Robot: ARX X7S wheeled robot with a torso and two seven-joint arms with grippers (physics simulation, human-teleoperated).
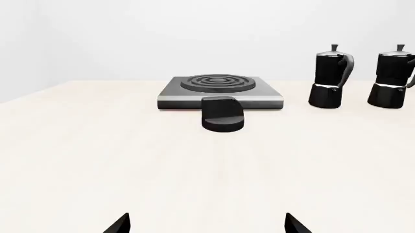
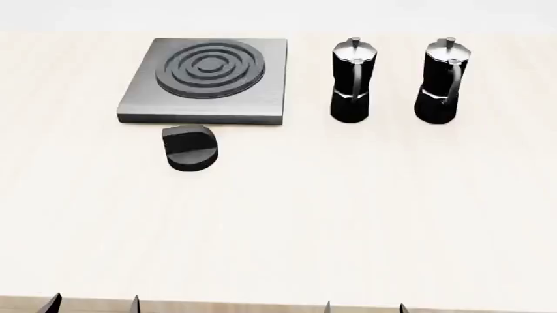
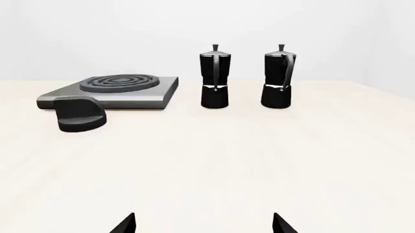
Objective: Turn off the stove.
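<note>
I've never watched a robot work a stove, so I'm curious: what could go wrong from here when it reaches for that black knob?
The knob sits right in front of the stove, so a slightly long reach might bump the slab rather than grip the knob. Both grippers, left and right, wait open at the table's near edge, far from it, which leaves room for aiming drift. An approach from the right might brush the nearer moka pot.

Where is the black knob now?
In the head view, the knob sits on the table's left half, just in front of the stove slab, near the middle of its front edge.
</note>
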